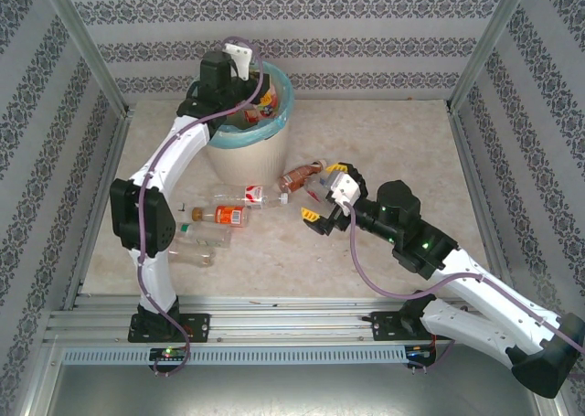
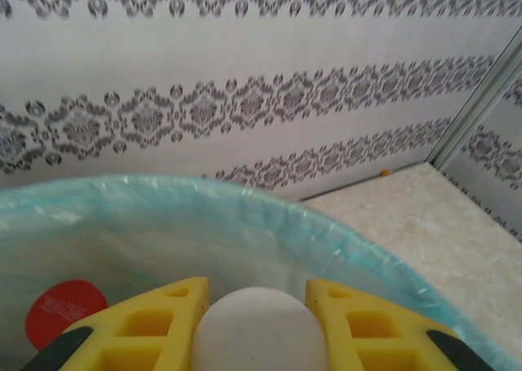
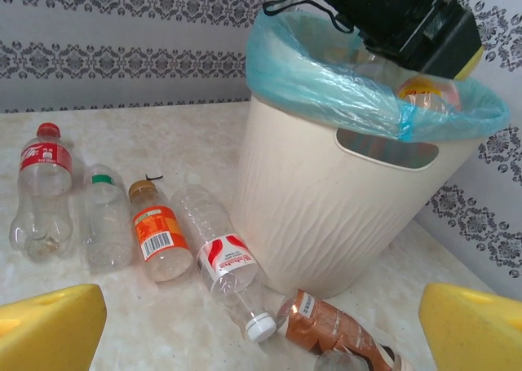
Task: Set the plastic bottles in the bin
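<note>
Right gripper (image 1: 320, 195) hangs wide open by a brown bottle (image 3: 326, 326) lying near the bin (image 3: 326, 216). Left gripper (image 2: 257, 293) clamps a white, rounded thing (image 3: 426, 96) above the bin.

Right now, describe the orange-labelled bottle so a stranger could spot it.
Find the cream bin with the blue-green liner. Four bottles lie side by side by its base. The orange-labelled bottle is second from the bin, between a white-capped bottle and a green-banded bottle; it alone has a tan cap.
</note>
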